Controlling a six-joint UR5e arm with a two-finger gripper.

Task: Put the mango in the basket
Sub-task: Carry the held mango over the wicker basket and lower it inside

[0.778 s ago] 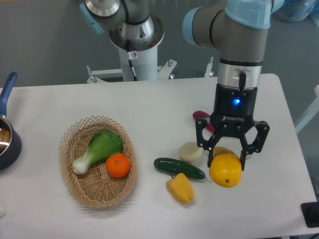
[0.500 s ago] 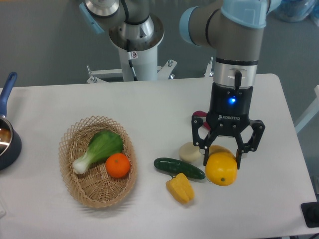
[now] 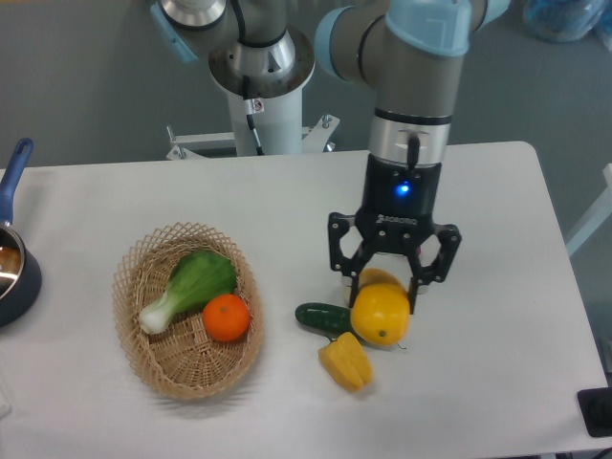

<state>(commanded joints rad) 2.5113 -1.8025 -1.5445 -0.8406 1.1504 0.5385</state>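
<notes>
The gripper (image 3: 382, 298) pinches the mango (image 3: 380, 311) above the cucumber (image 3: 330, 319) and yellow pepper (image 3: 346, 360). Toward the table's (image 3: 287, 201) left edge, the basket (image 3: 143, 339) holds bok choy (image 3: 191, 284) and an orange (image 3: 227, 317)

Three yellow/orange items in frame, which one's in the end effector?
The mango, the smooth yellow oval held by the end effector. The lobed yellow pepper lies on the table; the orange sits in the basket.

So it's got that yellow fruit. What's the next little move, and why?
Probably carry on leftward toward the basket. The tool is shut on the mango, which hangs over the cucumber and yellow pepper; the basket, already holding an orange and greens, lies farther left.
</notes>
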